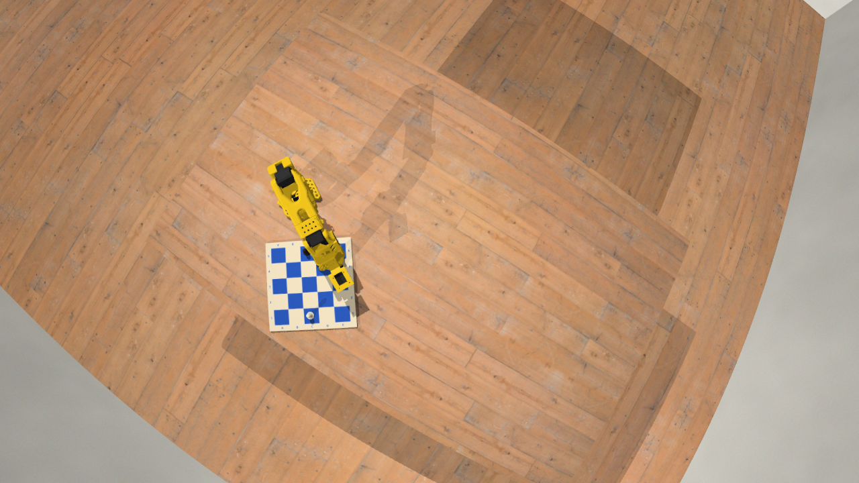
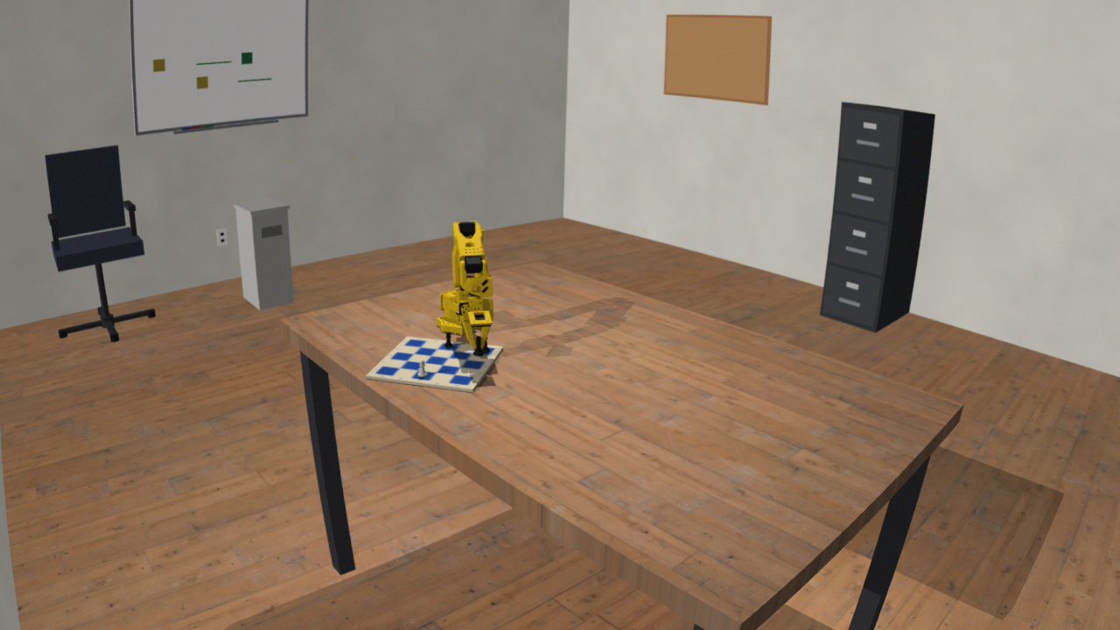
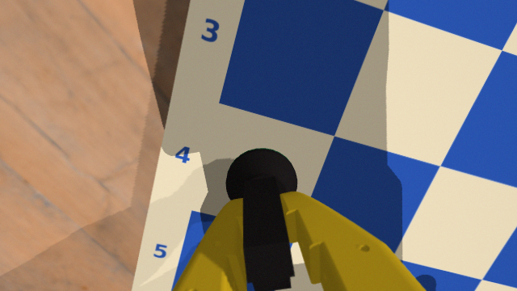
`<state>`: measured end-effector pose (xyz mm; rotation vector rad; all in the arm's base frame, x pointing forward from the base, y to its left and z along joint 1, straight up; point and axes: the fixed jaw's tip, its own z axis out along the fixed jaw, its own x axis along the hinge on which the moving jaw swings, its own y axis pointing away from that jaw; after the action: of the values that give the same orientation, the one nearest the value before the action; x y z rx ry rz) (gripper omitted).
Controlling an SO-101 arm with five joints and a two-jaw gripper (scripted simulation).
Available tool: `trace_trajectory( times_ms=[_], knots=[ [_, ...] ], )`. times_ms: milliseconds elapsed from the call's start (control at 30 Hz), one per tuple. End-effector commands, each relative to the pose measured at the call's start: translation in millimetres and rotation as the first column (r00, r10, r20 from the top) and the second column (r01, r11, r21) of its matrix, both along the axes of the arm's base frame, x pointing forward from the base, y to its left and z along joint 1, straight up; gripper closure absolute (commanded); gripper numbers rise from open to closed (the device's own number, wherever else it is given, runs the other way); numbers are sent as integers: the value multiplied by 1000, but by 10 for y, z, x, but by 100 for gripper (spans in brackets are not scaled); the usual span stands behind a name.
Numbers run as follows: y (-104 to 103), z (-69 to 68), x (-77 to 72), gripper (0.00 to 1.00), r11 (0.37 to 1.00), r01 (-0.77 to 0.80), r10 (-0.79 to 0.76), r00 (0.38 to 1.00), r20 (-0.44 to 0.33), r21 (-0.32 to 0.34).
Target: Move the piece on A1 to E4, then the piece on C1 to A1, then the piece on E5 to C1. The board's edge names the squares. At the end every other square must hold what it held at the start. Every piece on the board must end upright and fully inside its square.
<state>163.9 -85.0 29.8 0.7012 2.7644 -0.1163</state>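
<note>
Wooden table [image 2: 704, 438], chessboard [image 1: 273, 321], filing cabinet [image 2: 880, 215]

The arm [image 1: 303, 219] is bright yellow throughout, built of blocky, angular segments. Black rectangular blocks sit in the yellow housings near the upper end and the middle of the body in the top view, and rows of small dark holes dot the flat plates between them. A small yellow box with a black square face [image 1: 340, 278] sits toward the lower end. In the wrist view the tool [image 3: 266, 202] shows two darker mustard-yellow tapering prongs with small round bumps.
</note>
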Motion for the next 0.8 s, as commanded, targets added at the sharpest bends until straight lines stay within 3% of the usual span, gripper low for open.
trace_trajectory(
  times_ms=[0, 767],
  knots=[
    [1, -49, -28, 100, 1000, 15, -15, 1000, -13, 11],
    [12, -105, -46, 100, 1000, 15, -15, 1000, -13, 11]
  ],
)
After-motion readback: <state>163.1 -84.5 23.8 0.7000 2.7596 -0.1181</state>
